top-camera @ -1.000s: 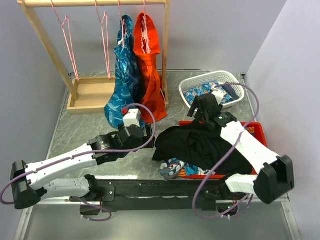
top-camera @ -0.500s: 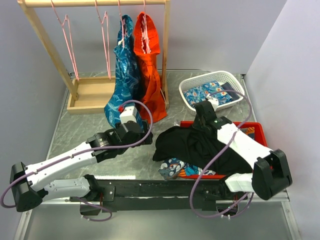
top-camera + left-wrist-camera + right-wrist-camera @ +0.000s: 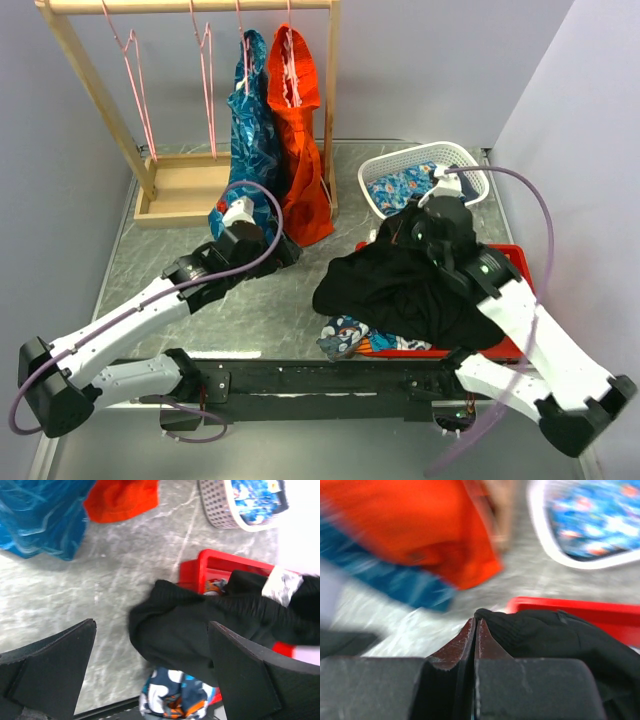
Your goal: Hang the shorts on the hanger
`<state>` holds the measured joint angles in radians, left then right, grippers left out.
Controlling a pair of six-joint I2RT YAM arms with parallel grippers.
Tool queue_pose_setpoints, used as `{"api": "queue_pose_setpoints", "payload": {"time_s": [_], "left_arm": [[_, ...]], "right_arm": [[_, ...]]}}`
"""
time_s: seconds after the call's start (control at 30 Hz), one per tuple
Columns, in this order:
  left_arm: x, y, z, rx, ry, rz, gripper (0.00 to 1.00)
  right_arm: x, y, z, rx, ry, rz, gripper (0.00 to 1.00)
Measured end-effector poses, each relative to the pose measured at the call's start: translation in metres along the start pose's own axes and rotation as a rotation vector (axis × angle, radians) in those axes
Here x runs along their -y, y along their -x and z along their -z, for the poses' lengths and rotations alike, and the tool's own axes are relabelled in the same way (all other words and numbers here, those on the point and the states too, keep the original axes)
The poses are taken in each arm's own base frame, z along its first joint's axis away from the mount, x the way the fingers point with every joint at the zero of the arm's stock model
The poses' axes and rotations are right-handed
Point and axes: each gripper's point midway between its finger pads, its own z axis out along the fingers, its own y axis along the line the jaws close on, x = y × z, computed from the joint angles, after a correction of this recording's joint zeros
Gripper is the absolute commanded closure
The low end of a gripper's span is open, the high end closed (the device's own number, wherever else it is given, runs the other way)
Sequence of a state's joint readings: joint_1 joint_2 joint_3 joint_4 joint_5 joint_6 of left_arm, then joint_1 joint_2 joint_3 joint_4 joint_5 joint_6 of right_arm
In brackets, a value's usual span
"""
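We saw the shorts (image 3: 400, 290) lying in a dark heap over the red tray (image 3: 505, 255), at the right side of the tabletop (image 3: 150, 250), and one edge reached out over the bare surface. The right hand (image 3: 475, 622) had its fingers pressed together. The black fabric began directly at their tips, so it appeared to pinch the edge of the shorts. The left hand (image 3: 150, 627) was spread wide and held nothing. It stood above the tabletop, between the shorts and the wooden rack (image 3: 97, 95).

The hanger (image 3: 208, 95) hung free on the rack, well apart from the shorts. To its right on the same bar hung a blue patterned garment (image 3: 250, 140) and an orange-red garment (image 3: 300, 130), both nearer to the shorts than the hanger was. A white basket (image 3: 400, 155) with patterned cloth in it stood just behind the tray.

The shorts covered most of the tray. Under them only a corner of a patterned cloth (image 3: 345, 335) was visible. The hook of the hanger was cut off at the top edge of the overhead view. The right wrist view was blurred, so we could not make out the grip sharply.
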<state>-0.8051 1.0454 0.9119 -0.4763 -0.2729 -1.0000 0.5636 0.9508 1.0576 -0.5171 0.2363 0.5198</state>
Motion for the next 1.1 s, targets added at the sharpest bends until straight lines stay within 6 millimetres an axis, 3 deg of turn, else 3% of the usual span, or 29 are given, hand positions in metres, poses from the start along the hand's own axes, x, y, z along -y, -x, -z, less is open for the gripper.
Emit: {"api": "queue_pose_setpoints", "payload": {"time_s": [0.1,0.2,0.4,0.5,0.67,0.8,1.1], "left_arm": [[0.006,0.001,-0.003,-0.015,-0.028,0.031,0.07],[0.012,-0.006,-0.007,-0.050,-0.050,0.033,0.20],[0.003,-0.043,-0.021,-0.156,-0.097,0.015,0.35],[-0.011,-0.069,-0.032,-0.232,-0.064,-0.012,0.34],[-0.014,-0.095,-0.042,-0.306,-0.039,-0.064,0.33],[-0.011,-0.099,-0.045,-0.311,-0.039,-0.043,0.35],[0.018,-0.082,-0.033,-0.242,-0.161,0.176,0.38]], "right_arm": [[-0.039,-0.001,0.031,0.016,0.155,0.054,1.00],[-0.056,-0.016,0.054,0.000,0.254,0.089,1.00],[-0.039,-0.050,0.072,-0.026,0.296,0.119,1.00],[-0.036,-0.053,0.076,-0.021,0.309,0.124,1.00],[-0.044,-0.057,0.080,-0.030,0.354,0.152,1.00],[-0.048,-0.065,0.081,-0.046,0.381,0.173,1.00],[-0.047,-0.071,0.082,-0.056,0.388,0.183,1.00]]}}
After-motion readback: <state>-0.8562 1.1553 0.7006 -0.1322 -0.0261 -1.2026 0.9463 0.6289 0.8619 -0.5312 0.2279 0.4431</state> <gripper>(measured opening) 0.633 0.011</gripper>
